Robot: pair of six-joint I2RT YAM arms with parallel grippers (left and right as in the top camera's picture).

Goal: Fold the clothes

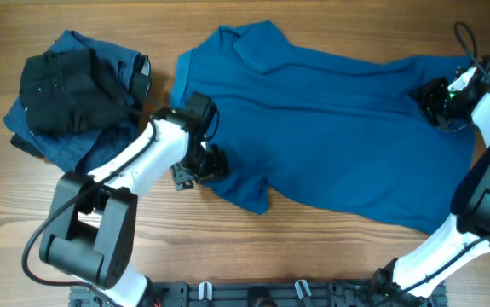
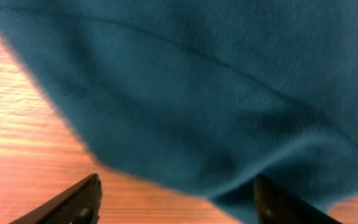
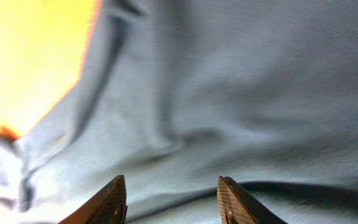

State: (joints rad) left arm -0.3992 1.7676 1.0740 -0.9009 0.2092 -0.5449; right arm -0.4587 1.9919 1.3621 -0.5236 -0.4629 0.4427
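on the wooden table (image 1: pixel 313 256) lies a blue polo shirt (image 1: pixel 338 136), left gripper (image 2: pixel 177 184) and right gripper (image 3: pixel 172 182) both spread over it.

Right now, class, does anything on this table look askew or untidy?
On the left, a black garment sits slumped on crumpled darker blue ones, none folded. The blue polo shirt lies spread but wrinkled, its near sleeve bunched.

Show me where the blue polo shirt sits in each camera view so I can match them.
Overhead: blue polo shirt spread across centre and right, collar top left.
Left wrist: shirt fills the top and right; edge runs to lower left.
Right wrist: shirt fills nearly everything, looking paler.
Shared landmark: wooden table beside the shirt's edge, on the left of both wrist views.
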